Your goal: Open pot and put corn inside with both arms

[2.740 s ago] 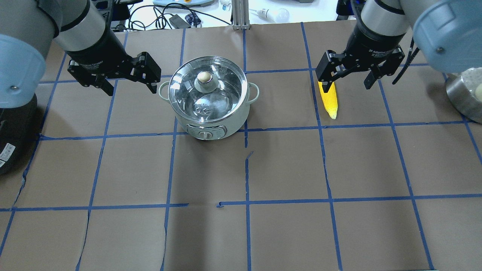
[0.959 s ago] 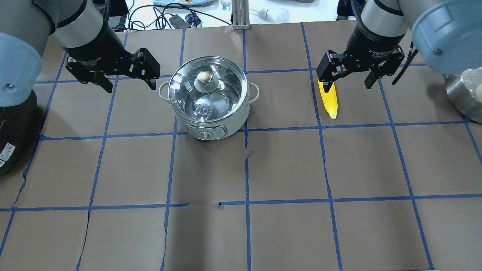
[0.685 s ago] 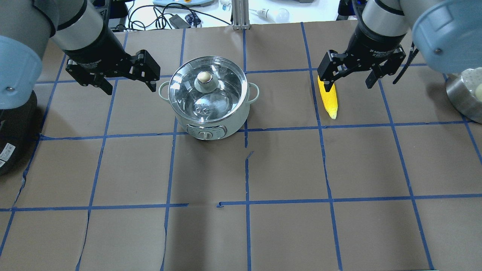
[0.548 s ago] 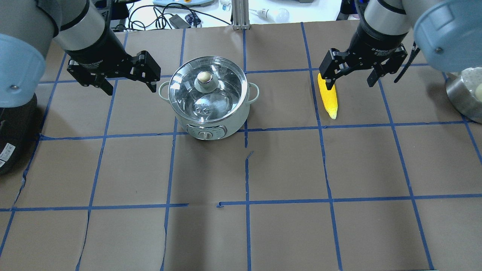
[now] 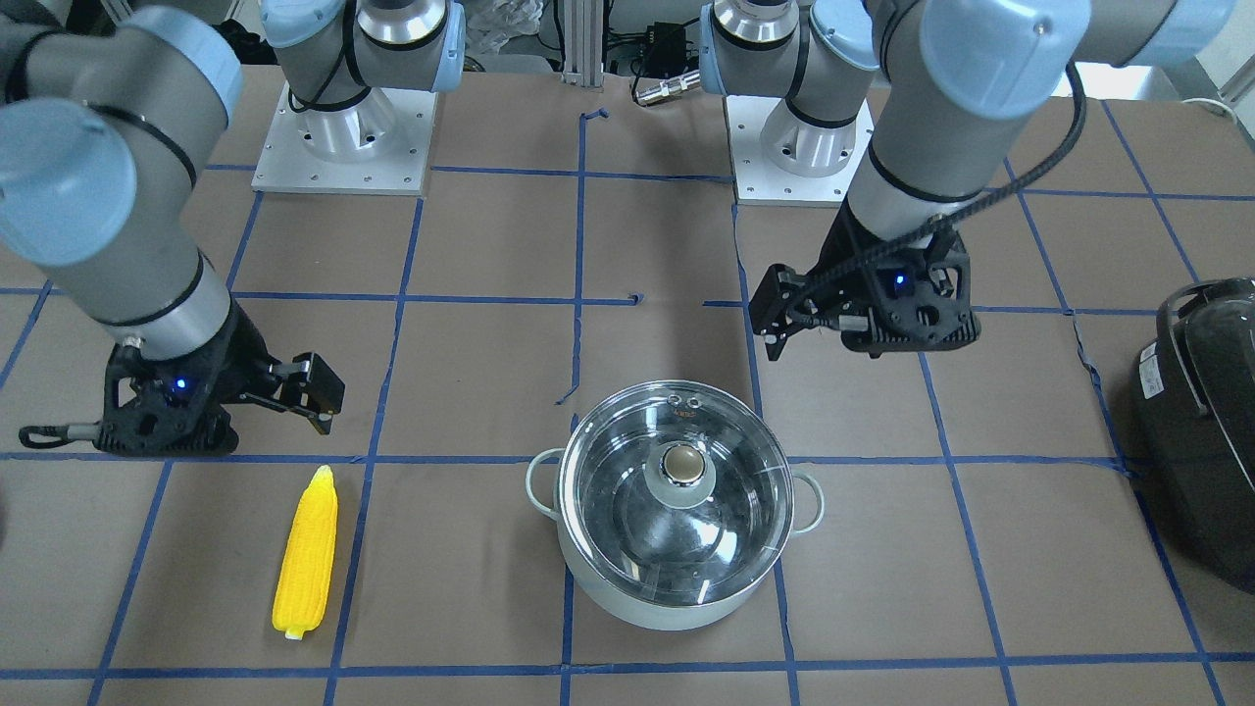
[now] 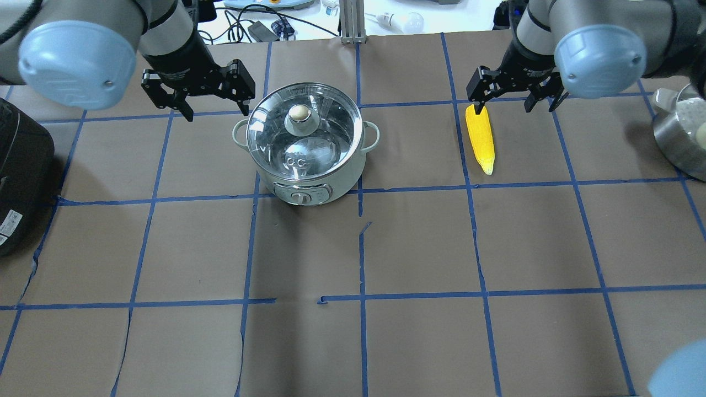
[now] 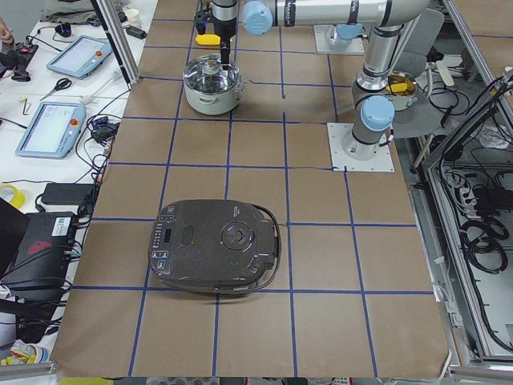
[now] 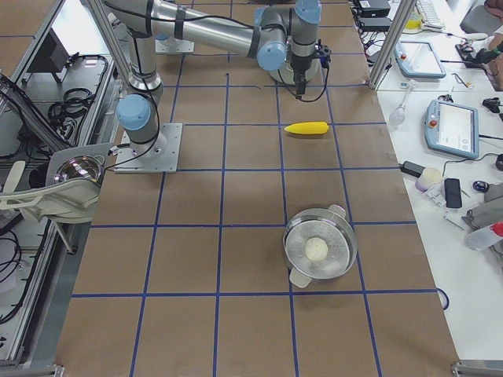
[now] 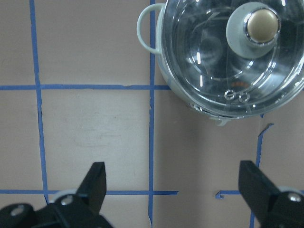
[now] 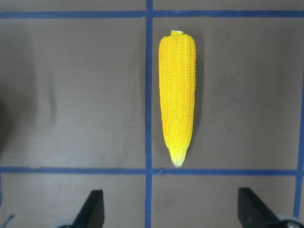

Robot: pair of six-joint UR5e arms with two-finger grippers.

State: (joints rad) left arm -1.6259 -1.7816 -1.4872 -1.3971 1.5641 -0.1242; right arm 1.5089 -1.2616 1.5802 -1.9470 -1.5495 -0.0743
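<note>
The pale pot [image 6: 306,165] stands with its glass lid [image 6: 303,129] on; it also shows in the front view [image 5: 677,598]. My left gripper [image 6: 218,107] is open and empty, hovering just left of and beyond the pot's left handle; its wrist view has the pot [image 9: 228,95] at the upper right. The yellow corn [image 6: 480,138] lies flat on the table to the pot's right. My right gripper [image 6: 510,105] is open and empty above the corn's far end; in its wrist view the corn [image 10: 177,95] lies ahead of the jaws.
A large black appliance [image 6: 22,160] sits at the table's left edge. A steel pot [image 6: 681,138] holding a white lump stands at the right edge. Cables and tablets lie beyond the far edge. The brown paper has a blue tape grid.
Both arms have come lower. The left gripper moved right, closer to the pot. The right gripper moved back over the corn's far end. Both stayed open.
</note>
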